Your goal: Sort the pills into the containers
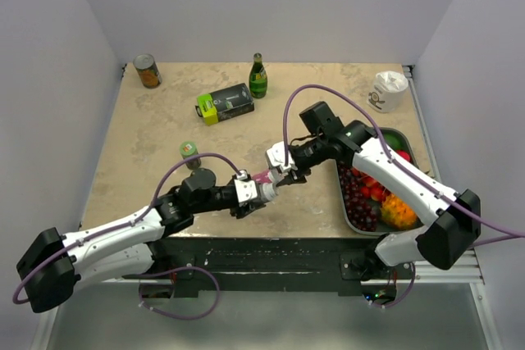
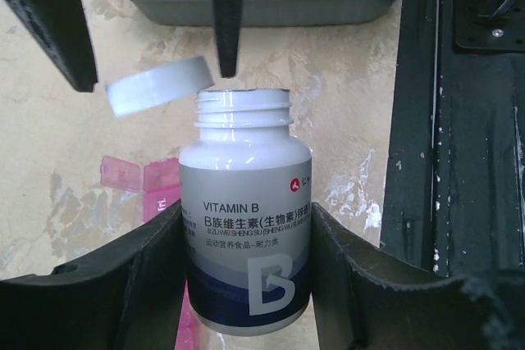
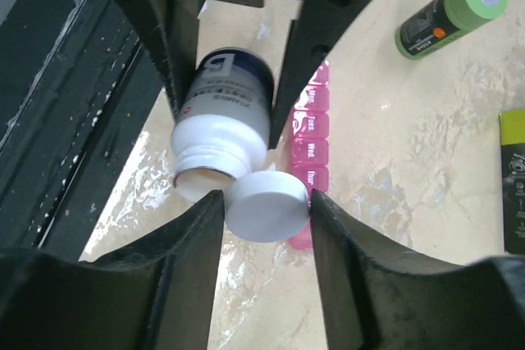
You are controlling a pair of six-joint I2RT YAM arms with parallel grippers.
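Note:
My left gripper (image 2: pixel 244 239) is shut on a white vitamin B bottle (image 2: pixel 244 194), held above the table with its neck open. My right gripper (image 3: pixel 267 202) is shut on the bottle's white cap (image 3: pixel 267 205), which is off the neck and just beside it; the cap also shows in the left wrist view (image 2: pixel 156 86). The pink pill-organiser strip (image 3: pixel 312 145) lies on the table under the bottle, its lids marked with days and one at the end open. It shows partly in the left wrist view (image 2: pixel 139 176) and in the top view (image 1: pixel 264 176). No pills are visible.
A dark tray of fruit (image 1: pixel 373 223) lies at the right, close to the right arm. A small green-capped bottle (image 1: pixel 189 152) stands left of centre. At the back are a can (image 1: pixel 148 71), a green-black box (image 1: pixel 225 105), a green glass bottle (image 1: pixel 258 77) and a white cup (image 1: pixel 387 90).

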